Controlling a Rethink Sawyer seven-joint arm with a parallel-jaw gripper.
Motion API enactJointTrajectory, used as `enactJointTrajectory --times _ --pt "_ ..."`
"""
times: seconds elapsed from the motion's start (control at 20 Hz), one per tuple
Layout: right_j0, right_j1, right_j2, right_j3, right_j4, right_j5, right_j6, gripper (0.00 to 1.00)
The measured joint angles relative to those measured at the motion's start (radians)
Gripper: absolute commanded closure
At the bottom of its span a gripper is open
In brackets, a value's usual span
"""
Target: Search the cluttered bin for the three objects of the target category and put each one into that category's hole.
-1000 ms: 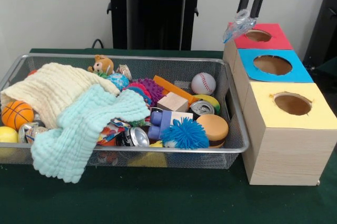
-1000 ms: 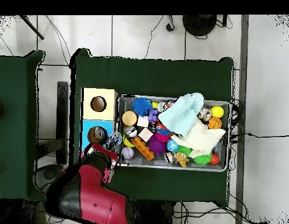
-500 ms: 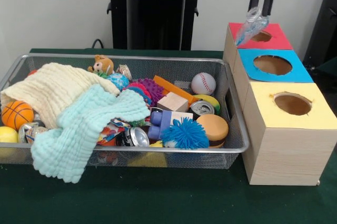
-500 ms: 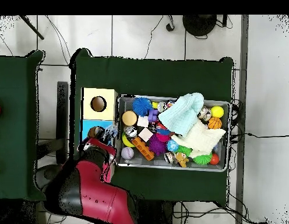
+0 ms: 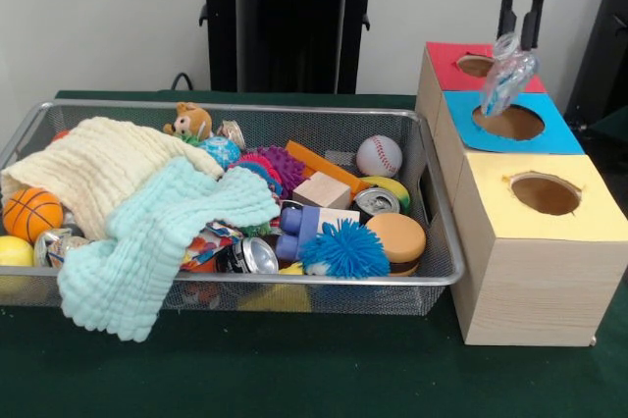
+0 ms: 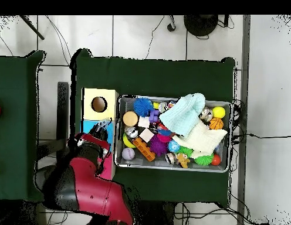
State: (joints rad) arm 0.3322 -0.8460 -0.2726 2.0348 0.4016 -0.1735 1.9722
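Note:
In the front view my gripper [image 5: 520, 42] hangs over the blue-topped box, shut on a crumpled clear plastic bottle [image 5: 506, 77] that dangles tilted above the blue hole [image 5: 508, 122]. The red hole [image 5: 477, 66] lies just behind it, the yellow hole [image 5: 546, 193] in front. In the overhead view the red arm [image 6: 89, 176] covers the red box and much of the blue one; the bottle [image 6: 102, 127] shows as a pale smear at the arm's tip. The wire bin [image 5: 437, 276] holds crushed cans [image 5: 377, 202], balls and toys.
Two cloths, cream [image 5: 98, 168] and mint [image 5: 157, 236], drape over the bin's left half. A baseball [image 5: 379, 156], a blue spiky ball [image 5: 344, 249], a wooden block [image 5: 322, 189] and a basketball [image 5: 31, 213] lie in the bin. A black stand [image 5: 285, 16] rises behind.
The gripper has carried the bottle from the bin side of the red box, across the red hole, to above the blue hole. The bin's contents have not moved.

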Motion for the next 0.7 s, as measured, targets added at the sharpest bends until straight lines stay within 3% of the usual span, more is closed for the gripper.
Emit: enactJointTrajectory --times 0.35,0.7 --pt "-0.003 0.042 0.048 0.003 0.0 -0.085 0.0 1.0" --pt "-0.006 0.067 0.07 0.004 0.0 -0.094 0.0 1.0"
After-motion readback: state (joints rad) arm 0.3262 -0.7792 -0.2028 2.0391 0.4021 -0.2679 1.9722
